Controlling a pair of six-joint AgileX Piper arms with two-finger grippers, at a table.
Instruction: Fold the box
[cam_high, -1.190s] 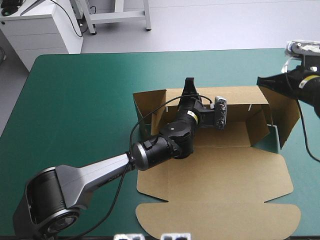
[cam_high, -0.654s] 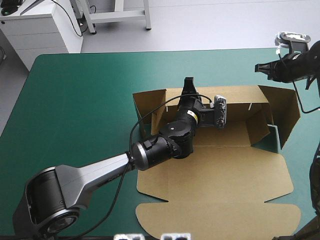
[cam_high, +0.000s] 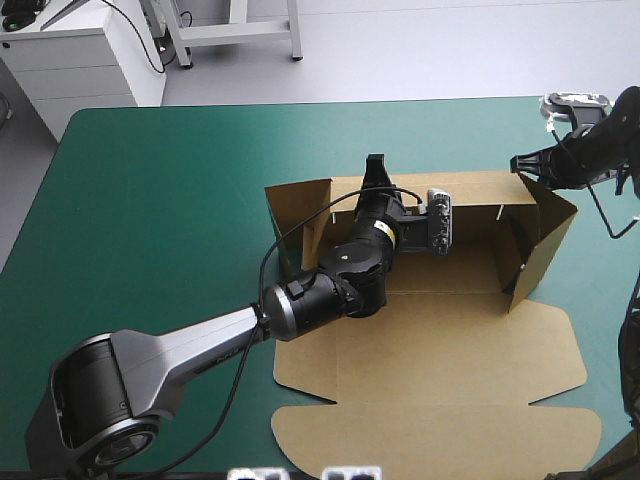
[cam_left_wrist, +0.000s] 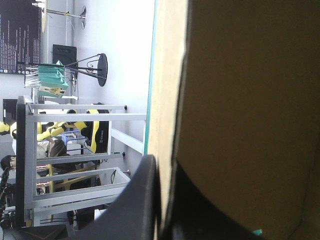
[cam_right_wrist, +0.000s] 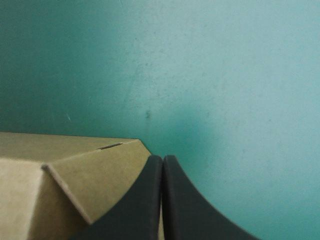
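Observation:
The brown box lies mid-table, its far wall raised and its lid flat toward the near edge. My left gripper grips the top of that far wall; in the left wrist view its fingers pinch the board between them. My right gripper is shut at the box's far right corner, just beyond the right end flap, which stands upright. The right wrist view shows the shut gripper beside the box's corner, over the teal-green cover.
The left end flap stands raised behind my left arm. A white cabinet stands beyond the table's far left corner. Bare teal-green cover stretches left of the box and along the far edge.
The right gripper moved down and a little left to the box's far right corner. The right end flap swung inward from splayed out to upright. The left arm stayed still.

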